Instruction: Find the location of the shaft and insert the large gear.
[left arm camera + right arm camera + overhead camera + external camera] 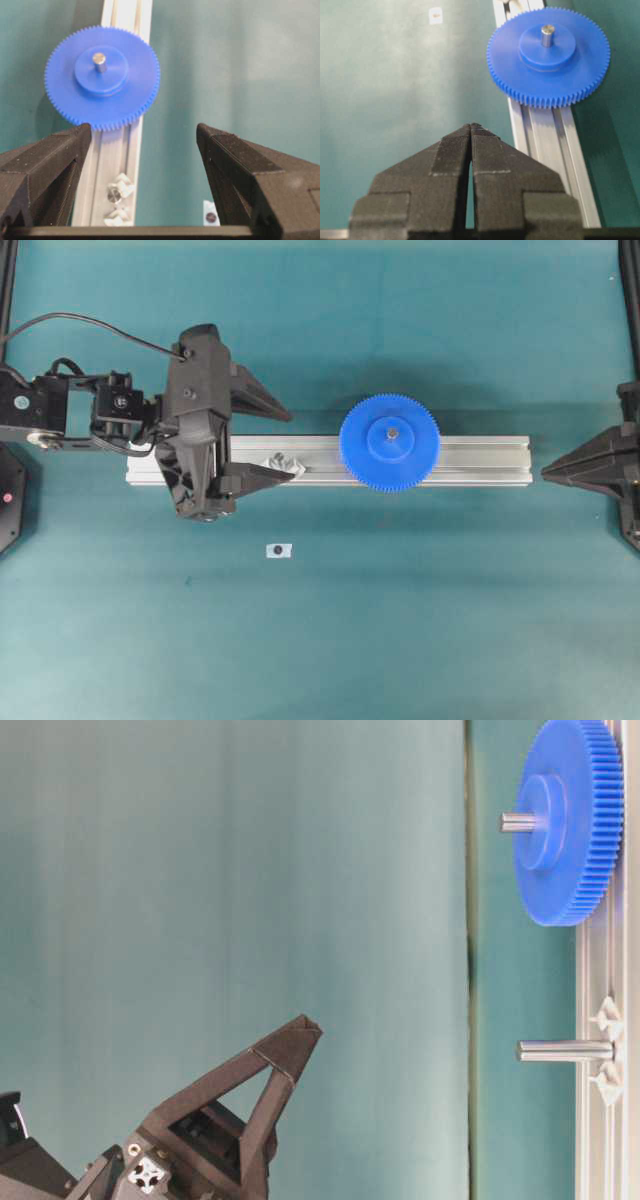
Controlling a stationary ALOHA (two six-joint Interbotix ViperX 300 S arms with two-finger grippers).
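At left of the overhead view, left gripper point(268, 445) hangs over the aluminium rail point(480, 460) end, jaws spread wide, holding nothing. Beside its lower finger, a bare pin with clear brackets point(283, 464) stands on the rail. Below the rail lies a small white tag point(279, 551). Centre frame, large gear point(389, 442) sits flat on the rail, threaded over the shaft point(392, 433), whose tip pokes through the hub. Far right, right gripper point(545, 473) is closed and empty, well apart from the gear.

No readable text, small tag point(279, 551) perhaps blank
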